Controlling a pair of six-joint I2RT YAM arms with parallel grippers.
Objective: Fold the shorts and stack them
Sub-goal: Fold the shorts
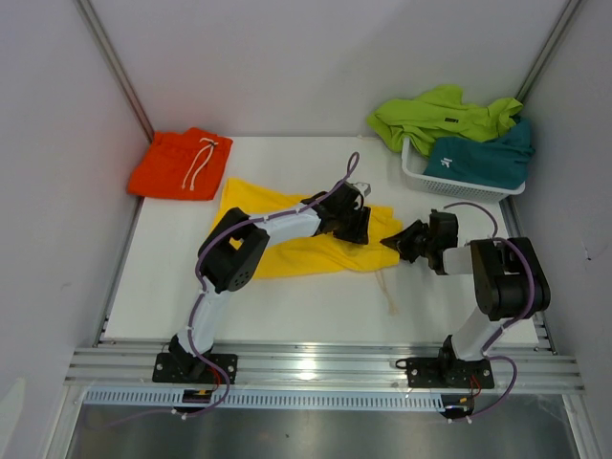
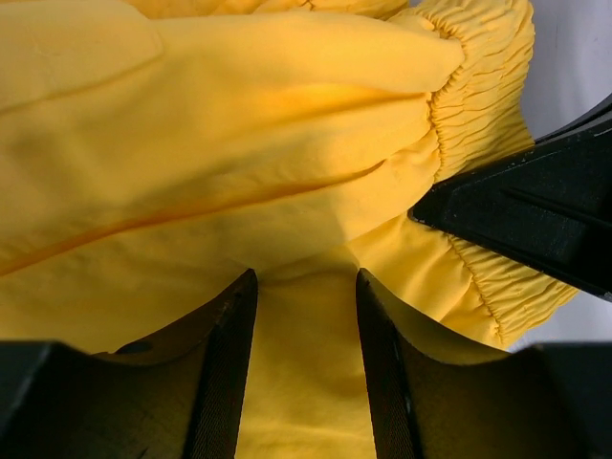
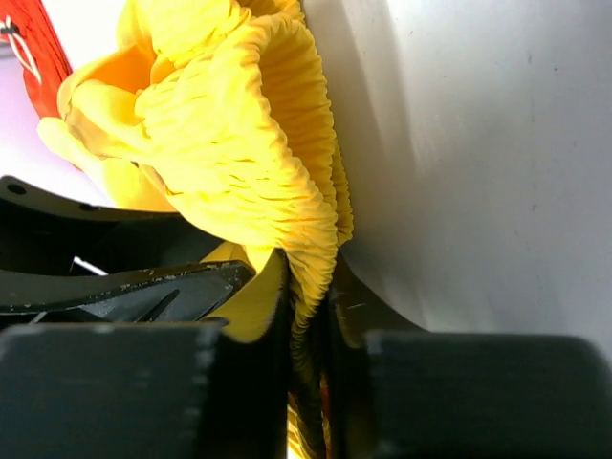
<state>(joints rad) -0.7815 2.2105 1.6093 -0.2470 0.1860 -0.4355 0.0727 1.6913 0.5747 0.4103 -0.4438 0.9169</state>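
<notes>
white logo on teal shorts (image 1: 478,161), unreadable

yellow shorts (image 1: 287,229) mid-table, orange (image 1: 182,164) folded far-left, green (image 1: 440,115) and teal (image 1: 483,158) far-right

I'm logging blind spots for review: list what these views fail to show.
- Top view: cloth under the left wrist, hidden by the arm.
- Left wrist view: yellow shorts fill most of the frame; table mostly hidden.
- Right wrist view: orange shorts cut off by the left edge.
- Top view: teal shorts logo too small to read.
</notes>
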